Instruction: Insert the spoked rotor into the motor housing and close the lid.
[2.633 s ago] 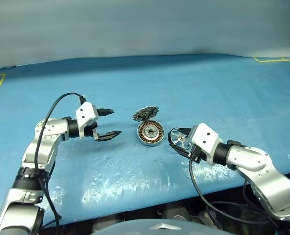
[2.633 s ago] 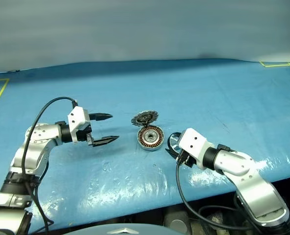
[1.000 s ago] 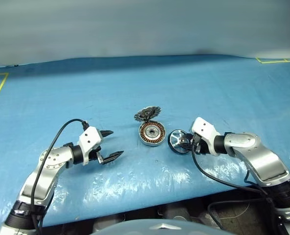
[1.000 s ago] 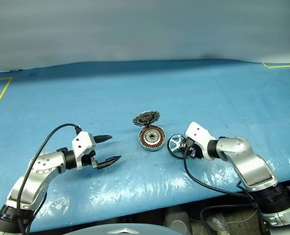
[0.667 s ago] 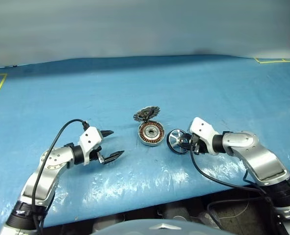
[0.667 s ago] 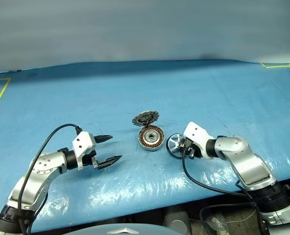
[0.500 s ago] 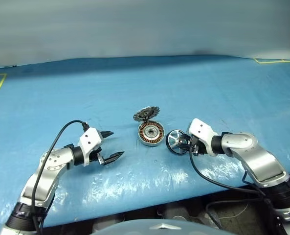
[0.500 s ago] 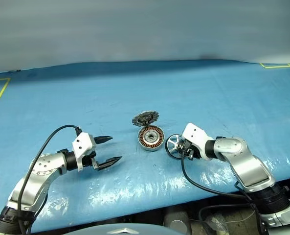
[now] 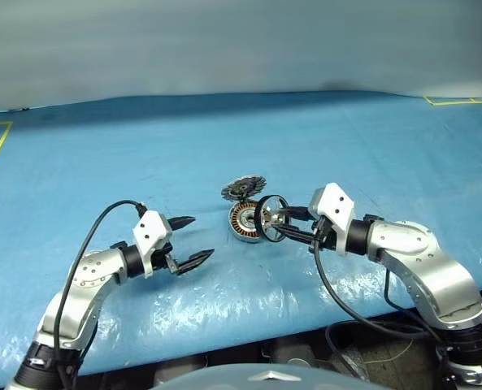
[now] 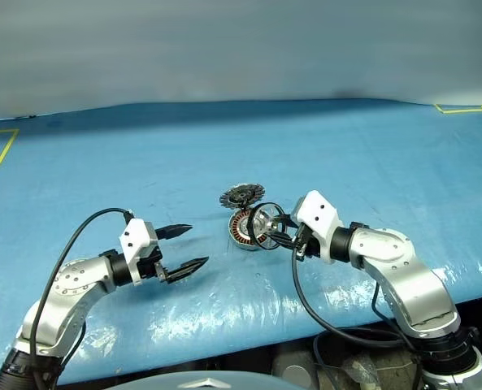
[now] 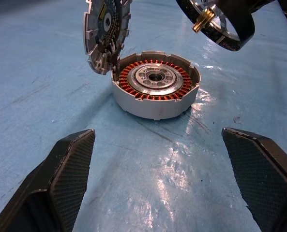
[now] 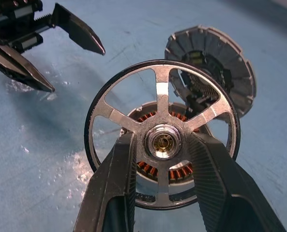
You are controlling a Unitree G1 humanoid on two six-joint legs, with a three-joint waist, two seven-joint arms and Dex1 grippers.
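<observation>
Copper windings show in the open housing (image 9: 249,222) on the table (image 9: 371,162), lid (image 9: 243,188) upright behind, so the right hand (image 9: 278,223), clamped on the rotor (image 9: 271,217) at its hub, should level it and centre it over the hub, while the left hand (image 9: 189,240) hangs spread nearby.

Right fingers (image 9: 283,223) gripping spoked rotor (image 9: 271,218) over motor housing (image 9: 245,222), lid (image 9: 243,188) open

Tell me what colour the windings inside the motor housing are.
Copper-brown, ringed around the silver hub of the motor housing; the left wrist view shows them best.
</observation>
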